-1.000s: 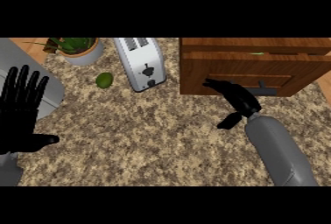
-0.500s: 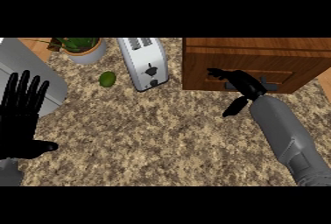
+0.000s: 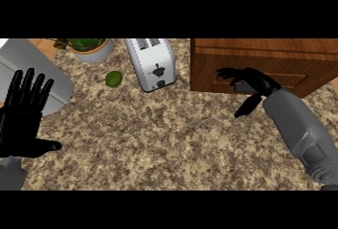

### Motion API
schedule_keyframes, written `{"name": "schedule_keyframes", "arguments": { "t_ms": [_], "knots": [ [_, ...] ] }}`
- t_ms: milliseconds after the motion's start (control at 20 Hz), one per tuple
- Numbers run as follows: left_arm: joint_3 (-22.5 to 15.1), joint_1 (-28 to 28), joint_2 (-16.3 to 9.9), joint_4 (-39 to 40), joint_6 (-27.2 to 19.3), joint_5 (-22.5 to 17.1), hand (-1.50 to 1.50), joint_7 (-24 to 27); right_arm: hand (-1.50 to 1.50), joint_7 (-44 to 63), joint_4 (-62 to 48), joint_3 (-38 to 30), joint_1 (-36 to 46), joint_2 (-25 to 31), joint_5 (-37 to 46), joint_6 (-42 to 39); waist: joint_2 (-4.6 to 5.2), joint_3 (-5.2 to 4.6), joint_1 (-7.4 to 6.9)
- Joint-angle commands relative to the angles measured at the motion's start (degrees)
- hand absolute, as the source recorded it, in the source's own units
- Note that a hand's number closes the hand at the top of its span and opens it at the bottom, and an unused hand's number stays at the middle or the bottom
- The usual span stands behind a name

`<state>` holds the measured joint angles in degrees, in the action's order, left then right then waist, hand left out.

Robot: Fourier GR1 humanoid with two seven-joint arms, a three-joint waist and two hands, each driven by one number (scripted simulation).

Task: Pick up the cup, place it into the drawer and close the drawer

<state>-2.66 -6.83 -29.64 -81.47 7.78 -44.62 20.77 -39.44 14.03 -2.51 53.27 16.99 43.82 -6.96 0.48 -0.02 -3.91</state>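
Speckled granite counter point(image 3: 165, 134), wooden drawer unit point(image 3: 264, 62) at upper right, right hand point(image 3: 247, 80) fingers curled against its front, holding nothing, cup hidden, left hand point(image 3: 23, 116) released at left edge, toaster point(image 3: 153, 62), potted plant point(image 3: 89, 47), green fruit point(image 3: 113, 78).

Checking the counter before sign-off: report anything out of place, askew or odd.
Nothing looks spilled or damaged. The toaster sits slightly askew beside the wooden drawer unit. No cup is visible. The right hand rests against the drawer front; the left hand rests open at left.

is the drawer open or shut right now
Shut, as far as it shows: the drawer front sits flush with the wooden cabinet, no gap or interior visible. The right hand rests against it.
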Motion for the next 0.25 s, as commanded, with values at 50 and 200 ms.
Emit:
{"name": "schedule_keyframes", "arguments": {
  "t_ms": [50, 200],
  "knots": [
    [-0.6, -0.6, 0.4, -0.1, 0.6, 0.6, -1.50, -0.2, -1.50, 6.0, -3.7, -1.4, 5.3, 4.4, 0.6, 2.2, 1.87, 0.23, -1.86],
    [-0.7, -1.2, 1.4, 0.2, -1.0, 1.5, -1.50, 0.1, -1.50, 6.5, -4.4, -1.3, 4.6, 2.3, 0.8, 4.8, 1.72, 0.23, -1.59]
  ]
}}
